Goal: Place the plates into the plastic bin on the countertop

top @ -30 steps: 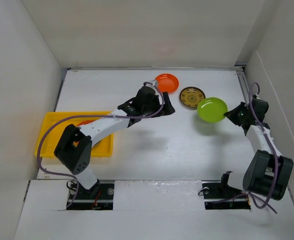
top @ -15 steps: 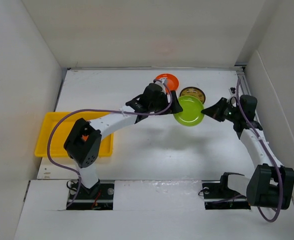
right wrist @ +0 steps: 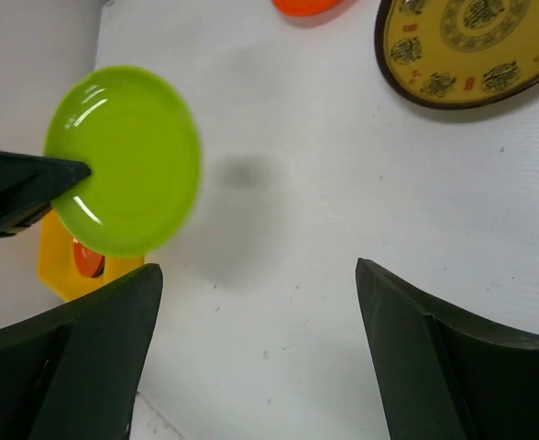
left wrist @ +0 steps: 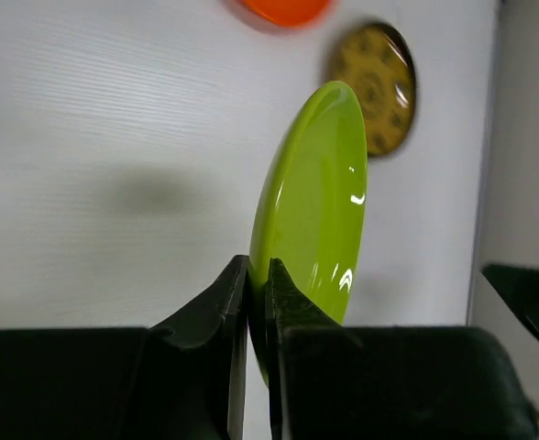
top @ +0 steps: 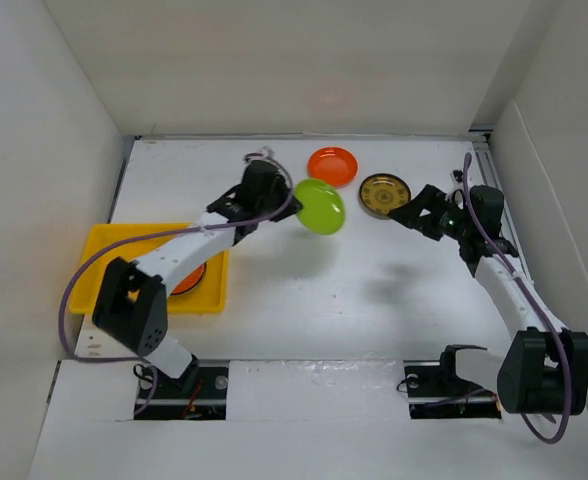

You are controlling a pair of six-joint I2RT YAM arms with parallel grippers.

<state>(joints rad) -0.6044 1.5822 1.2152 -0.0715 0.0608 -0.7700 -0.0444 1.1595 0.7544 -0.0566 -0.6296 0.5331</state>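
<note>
Lime plate (left wrist: 311,211) edgewise, left pincer (left wrist: 258,275) (aloft)

No readable text is showing anywhere; the gold-patterned plate (right wrist: 471,50), at one o'clock in the right wrist view, is bearing only illegible ornamental marks.

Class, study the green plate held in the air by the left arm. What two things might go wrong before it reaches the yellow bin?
1. The left gripper pinches the lime green plate only at its rim, above the countertop; the glossy plate may slip or swing loose in transit.
2. An orange plate already lies in the yellow bin; releasing from height might knock or chip both.
</note>
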